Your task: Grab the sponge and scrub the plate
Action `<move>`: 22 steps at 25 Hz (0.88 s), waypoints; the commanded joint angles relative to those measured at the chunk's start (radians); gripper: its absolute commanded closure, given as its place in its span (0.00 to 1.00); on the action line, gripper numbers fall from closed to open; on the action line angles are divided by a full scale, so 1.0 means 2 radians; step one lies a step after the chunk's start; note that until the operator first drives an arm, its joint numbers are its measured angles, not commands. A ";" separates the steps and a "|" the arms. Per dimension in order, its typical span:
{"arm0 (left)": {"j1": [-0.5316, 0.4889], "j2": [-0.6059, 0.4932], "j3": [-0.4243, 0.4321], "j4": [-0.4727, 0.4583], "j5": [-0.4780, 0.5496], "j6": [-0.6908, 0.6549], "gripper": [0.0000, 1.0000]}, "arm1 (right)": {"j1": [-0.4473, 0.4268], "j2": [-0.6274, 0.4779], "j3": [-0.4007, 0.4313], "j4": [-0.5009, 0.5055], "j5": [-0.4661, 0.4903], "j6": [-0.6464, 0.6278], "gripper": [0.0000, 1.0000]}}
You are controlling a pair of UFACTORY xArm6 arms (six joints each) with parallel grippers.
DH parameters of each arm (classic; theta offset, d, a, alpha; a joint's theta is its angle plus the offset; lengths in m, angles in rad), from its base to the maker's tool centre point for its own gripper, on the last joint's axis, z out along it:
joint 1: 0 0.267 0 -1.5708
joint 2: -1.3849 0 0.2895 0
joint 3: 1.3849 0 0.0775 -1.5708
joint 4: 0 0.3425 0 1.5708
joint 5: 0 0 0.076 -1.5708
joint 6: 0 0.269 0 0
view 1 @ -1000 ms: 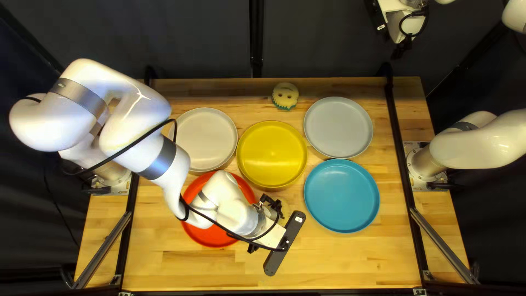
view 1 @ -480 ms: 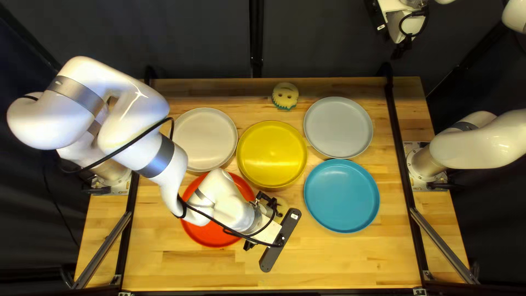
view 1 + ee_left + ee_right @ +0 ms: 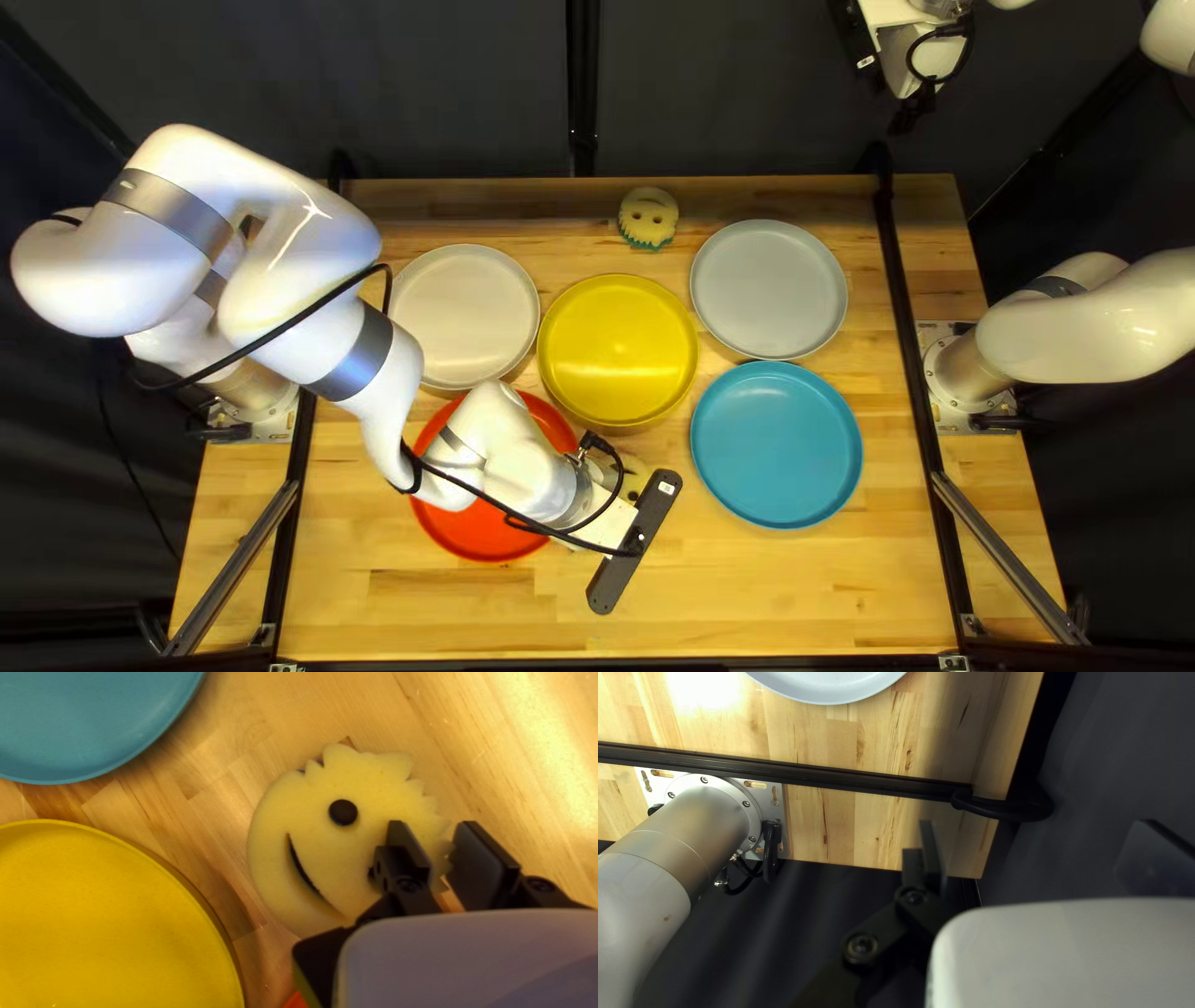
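Between the red plate (image 3: 479,538) and the blue plate (image 3: 774,444), my left gripper (image 3: 604,520) hangs over a round yellow sponge (image 3: 296,812) that lies on the table (image 3: 797,597). In the left wrist view, the gripper's jaws stand partly open, with a modest gap, and hold nothing. One finger is above the sponge's face, the other just past its jagged edge; some of that fringe shows between them. The sponge lies near the yellow plate (image 3: 619,351), with a dark round eye and a curved slit of a mouth facing up.

Toward the table's far side, a second sponge (image 3: 647,218) lies between the cream plate (image 3: 464,317) and the pale grey plate (image 3: 768,289) — nearer the grey one. My right gripper (image 3: 913,112) is raised at the top of the top left view, beyond the table's far edge. Its jaws are wide apart — nothing between them — as the right wrist view shows. All five plates look bare inside where I can see them.
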 commanded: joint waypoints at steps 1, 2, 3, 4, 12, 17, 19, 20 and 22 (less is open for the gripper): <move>0.000 -0.003 0.002 -0.001 -0.001 0.000 1.00 | 0.000 0.000 0.000 0.000 0.000 0.000 0.00; -0.001 -0.004 0.001 -0.004 0.002 0.003 1.00 | 0.000 0.000 0.000 0.000 0.000 0.000 0.00; -0.002 -0.007 -0.002 -0.010 0.008 0.008 1.00 | 0.000 0.000 0.000 0.000 0.000 0.000 0.00; -0.003 -0.011 -0.003 -0.013 0.013 0.013 1.00 | 0.000 0.000 0.000 0.000 0.000 0.000 0.00; -0.017 -0.072 0.001 -0.036 0.085 0.027 1.00 | 0.000 0.000 0.000 0.000 0.000 0.000 0.00; -0.034 -0.133 0.043 -0.048 0.121 0.009 1.00 | 0.000 0.000 0.000 0.000 0.000 0.000 0.00; -0.044 -0.166 0.072 -0.054 0.132 -0.006 1.00 | 0.000 0.000 0.000 0.000 0.000 0.000 0.00; -0.050 -0.181 0.086 -0.058 0.134 -0.014 1.00 | 0.000 0.000 0.000 0.000 0.000 0.000 0.00; -0.055 -0.193 0.104 -0.063 0.131 -0.023 1.00 | 0.000 0.000 0.000 0.000 0.000 0.000 0.00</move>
